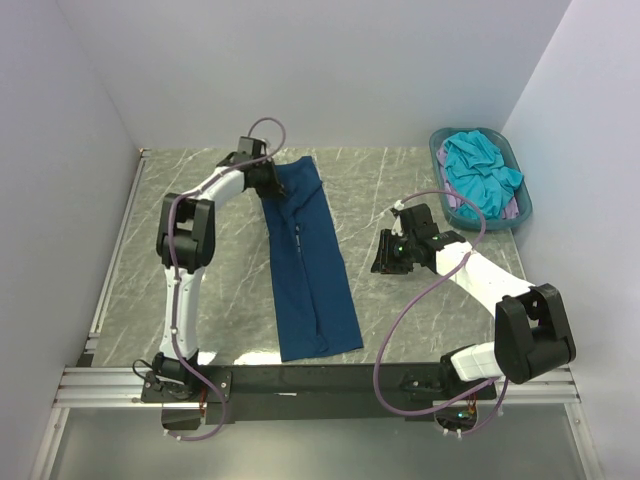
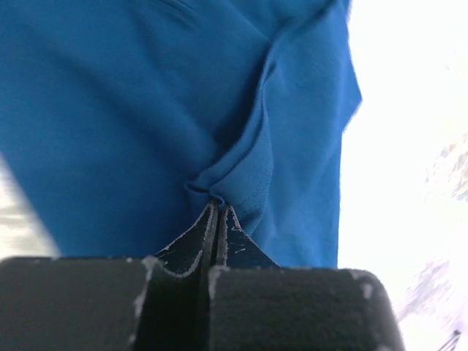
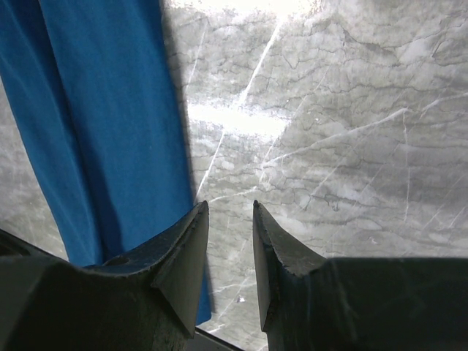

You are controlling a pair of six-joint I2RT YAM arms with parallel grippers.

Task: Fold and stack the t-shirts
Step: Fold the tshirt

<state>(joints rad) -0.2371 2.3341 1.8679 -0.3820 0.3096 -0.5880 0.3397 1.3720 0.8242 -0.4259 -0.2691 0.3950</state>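
A dark navy t-shirt (image 1: 312, 270) lies folded into a long strip down the middle of the marble table. My left gripper (image 1: 270, 180) is at the strip's far left corner, shut on a pinch of the navy cloth (image 2: 241, 175), which bunches into a ridge right at the fingertips (image 2: 218, 206). My right gripper (image 1: 388, 258) hovers to the right of the strip, open, with only bare marble between its fingers (image 3: 230, 208); the navy t-shirt (image 3: 95, 131) shows to its left. A turquoise t-shirt (image 1: 480, 170) and a pale lilac one (image 1: 452, 203) lie crumpled in the basket.
The teal plastic basket (image 1: 436, 148) stands at the far right corner, by the right wall. White walls close in the table on three sides. A metal rail (image 1: 110, 270) runs along the left edge, and the arm bases sit on a black bar at the near edge.
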